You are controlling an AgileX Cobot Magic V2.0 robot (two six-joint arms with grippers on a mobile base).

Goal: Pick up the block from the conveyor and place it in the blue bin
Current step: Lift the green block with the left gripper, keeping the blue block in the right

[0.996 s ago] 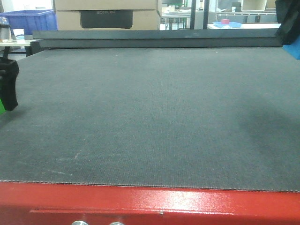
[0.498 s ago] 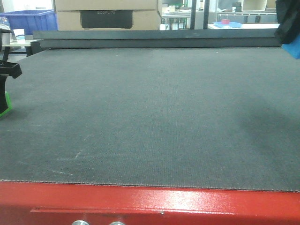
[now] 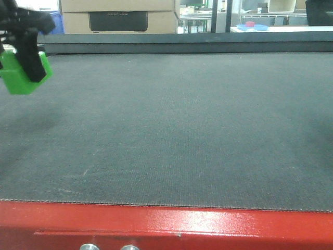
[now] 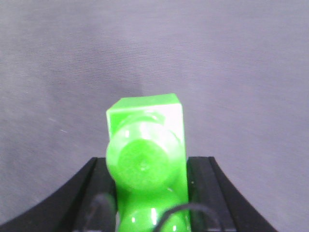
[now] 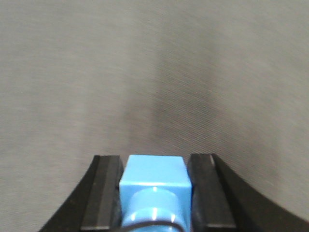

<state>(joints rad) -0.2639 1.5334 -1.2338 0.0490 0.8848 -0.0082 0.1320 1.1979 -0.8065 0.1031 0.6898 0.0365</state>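
We saw even, fairly bright indoor light coming from overhead. The belt [image 3: 171, 130] looked matte, with a faint soft shadow at its left below the green block [image 3: 16, 79] and white glare along the red frame [image 3: 166, 224]. In the left wrist view the block's near end was blurred and carried shiny highlights. In the right wrist view the blue block [image 5: 154, 180] was soft, and a dim shadow band ran up the belt.

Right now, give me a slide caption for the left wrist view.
Left gripper shut on the green block, held over the grey belt.
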